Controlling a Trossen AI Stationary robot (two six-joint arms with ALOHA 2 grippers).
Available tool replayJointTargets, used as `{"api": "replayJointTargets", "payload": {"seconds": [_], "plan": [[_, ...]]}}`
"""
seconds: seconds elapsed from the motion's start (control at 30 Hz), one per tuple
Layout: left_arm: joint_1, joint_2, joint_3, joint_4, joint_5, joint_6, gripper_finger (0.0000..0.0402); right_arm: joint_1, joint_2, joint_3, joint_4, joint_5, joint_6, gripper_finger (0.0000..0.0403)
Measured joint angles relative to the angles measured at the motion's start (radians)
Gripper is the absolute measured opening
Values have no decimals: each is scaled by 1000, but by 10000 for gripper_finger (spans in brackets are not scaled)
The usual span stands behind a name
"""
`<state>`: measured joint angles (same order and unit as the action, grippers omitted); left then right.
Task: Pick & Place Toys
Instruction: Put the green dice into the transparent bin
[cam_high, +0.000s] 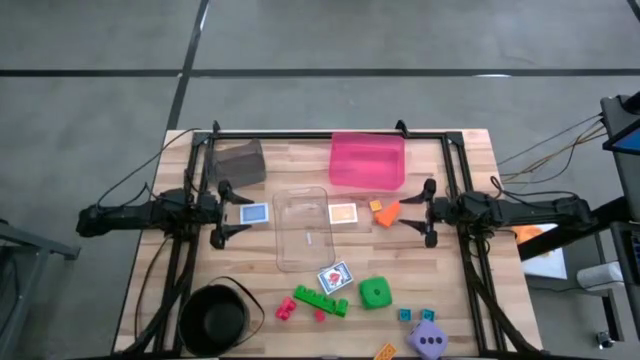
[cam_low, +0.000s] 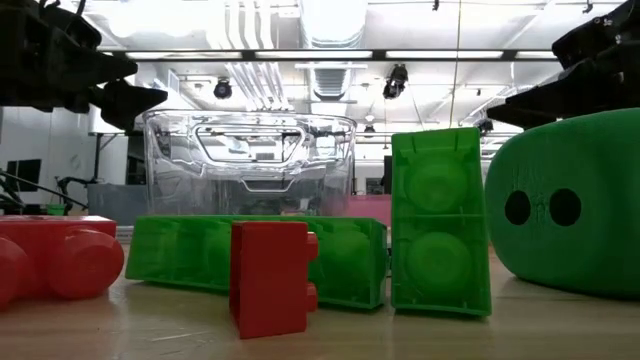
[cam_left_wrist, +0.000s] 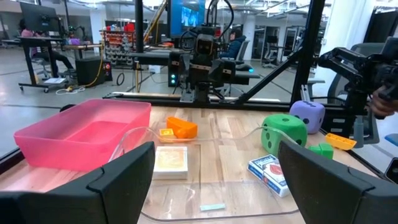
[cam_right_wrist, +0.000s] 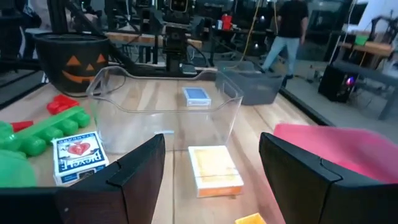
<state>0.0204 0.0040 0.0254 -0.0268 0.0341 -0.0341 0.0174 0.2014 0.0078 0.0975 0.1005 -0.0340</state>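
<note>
The toys lie spread over the wooden table. A blue card (cam_high: 254, 214) lies left of the clear bin (cam_high: 302, 228). An orange card (cam_high: 343, 213) and an orange brick (cam_high: 384, 211) lie to the bin's right. Nearer the front are a card pack (cam_high: 334, 277), a green die (cam_high: 375, 292), a long green brick (cam_high: 320, 301), pink bricks (cam_high: 287, 309), teal bricks (cam_high: 405, 314) and a purple die (cam_high: 428, 341). My left gripper (cam_high: 222, 212) stands open at the table's left, pointing level at the blue card. My right gripper (cam_high: 425, 212) stands open at the right, beside the orange brick. Neither holds anything.
A pink bin (cam_high: 367, 160) and a grey bin (cam_high: 240, 160) stand along the far edge. A black round bowl (cam_high: 213, 318) sits at the near left corner. An orange brick (cam_high: 385, 352) lies at the front edge. Dark frame rails run along the table's left, right and far sides.
</note>
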Motion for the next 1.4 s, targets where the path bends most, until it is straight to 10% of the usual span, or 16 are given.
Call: {"api": "replayJointTargets", "payload": {"seconds": [0.3, 0.67, 1.4], "plan": [[0, 0, 0, 11, -105, -98, 342, 0, 123, 47, 21, 31, 91, 277], [0, 6, 0, 11, -149, -94, 364, 1, 468, 254, -14, -99, 99, 395], [-1, 297, 0, 226, -177, -96, 392, 163, 1039, 789, -575, -282, 120, 378]]}}
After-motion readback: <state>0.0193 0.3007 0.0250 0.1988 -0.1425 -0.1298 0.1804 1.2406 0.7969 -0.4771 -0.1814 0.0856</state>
